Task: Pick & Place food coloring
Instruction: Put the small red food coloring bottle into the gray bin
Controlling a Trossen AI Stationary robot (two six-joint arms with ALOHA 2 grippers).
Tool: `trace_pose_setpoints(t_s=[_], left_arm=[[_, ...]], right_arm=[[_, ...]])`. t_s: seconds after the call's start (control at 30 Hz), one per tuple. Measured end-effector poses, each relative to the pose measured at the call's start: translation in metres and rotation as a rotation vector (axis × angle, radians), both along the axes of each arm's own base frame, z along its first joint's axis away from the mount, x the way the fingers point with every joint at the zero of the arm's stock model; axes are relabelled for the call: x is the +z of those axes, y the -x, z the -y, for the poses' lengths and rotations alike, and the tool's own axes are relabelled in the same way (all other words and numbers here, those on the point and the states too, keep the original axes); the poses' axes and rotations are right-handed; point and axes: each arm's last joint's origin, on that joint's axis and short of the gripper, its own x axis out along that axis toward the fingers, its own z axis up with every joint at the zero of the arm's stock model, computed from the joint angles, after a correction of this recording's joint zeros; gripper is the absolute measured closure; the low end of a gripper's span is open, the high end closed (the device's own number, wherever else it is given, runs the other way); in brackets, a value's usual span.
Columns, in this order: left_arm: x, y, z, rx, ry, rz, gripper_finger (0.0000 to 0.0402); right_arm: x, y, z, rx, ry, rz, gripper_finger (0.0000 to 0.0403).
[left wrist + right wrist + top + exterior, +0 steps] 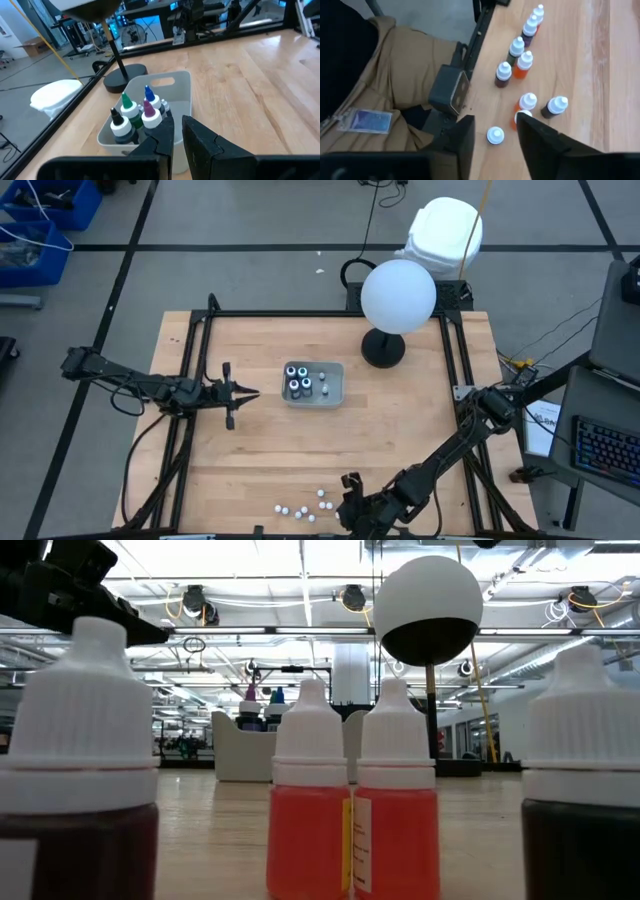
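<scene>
Standing by the pale wooden table (pixel 400 440), I used the small grey plastic tray (pixel 336 380) at its middle as my marker. That tray had a handful of the tiny food coloring bottles (pixel 131 116) standing upright inside, coloured tips up. The rest of the little white-capped bottles (pixel 305 505) sat loose on the wood, well away from the tray near the front edge, all standing upright.

The right gripper (pixel 492 135) hovered right over that loose bunch, its dark fingers spread apart with a white cap between them, not pinching anything. The left gripper (pixel 177 137) sat just beside the tray on its left, fingers nearly together with a thin gap, holding nothing.

Behind the tray stood a big white globe on a black stand (pixel 398 297).
</scene>
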Motion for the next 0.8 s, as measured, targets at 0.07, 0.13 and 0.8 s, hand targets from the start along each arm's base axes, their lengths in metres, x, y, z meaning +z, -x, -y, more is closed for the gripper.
trace_pose_setpoints(t_s=[0.07, 0.13, 0.8], left_arm=[[-0.001, 0.0, 0.0, 0.0, -0.004, -0.014, 0.0355], [-0.002, 0.0, 0.0, 0.0, -0.006, -0.021, 0.0355], [-0.002, 0.0, 0.0, 0.0, -0.006, -0.022, 0.0355]], right_arm=[[0.0, 0.0, 0.0, 0.008, 0.007, 0.002, 0.0239], [-0.003, 0.001, 0.0, 0.015, 0.013, 0.006, 0.0228], [-0.031, 0.011, 0.002, 0.182, 0.138, 0.072, 0.0234]])
